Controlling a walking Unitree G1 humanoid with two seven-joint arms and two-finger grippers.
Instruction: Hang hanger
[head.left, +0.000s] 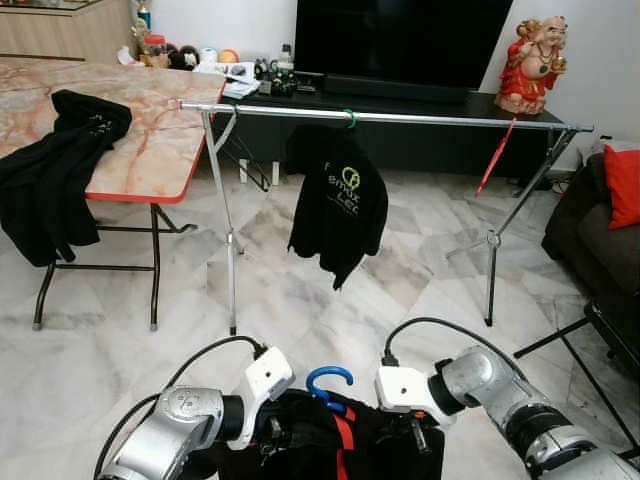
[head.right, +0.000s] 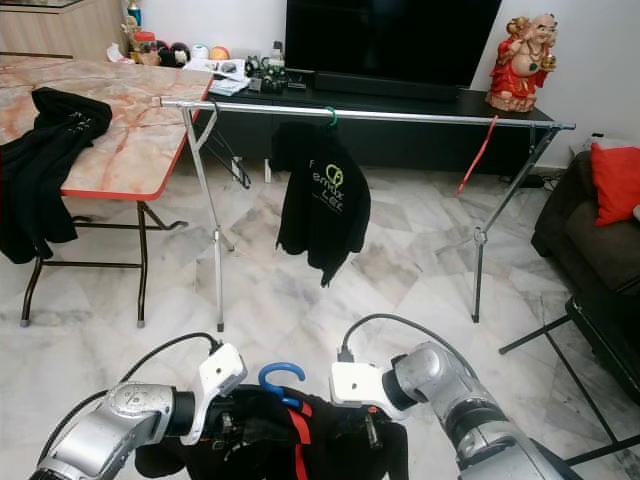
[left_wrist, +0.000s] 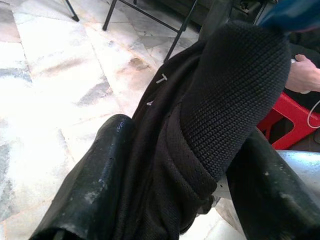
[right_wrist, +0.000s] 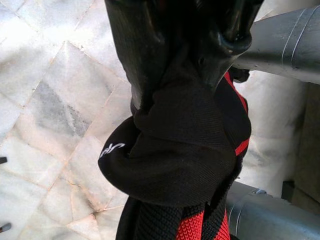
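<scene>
Hanger w/ blue hook is being held low before the robot, its black-and-red garment being pinched by both grippers: left gripper fingers clamped on a fabric fold, right gripper closed on cloth too. Clothes rail is standing well ahead, a black shirt hanging from it

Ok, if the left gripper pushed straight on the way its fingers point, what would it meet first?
Probably the rest of the garment: the left gripper, shut on the black garment with red trim, points mostly sideways, to the right. Depth is unclear.
</scene>
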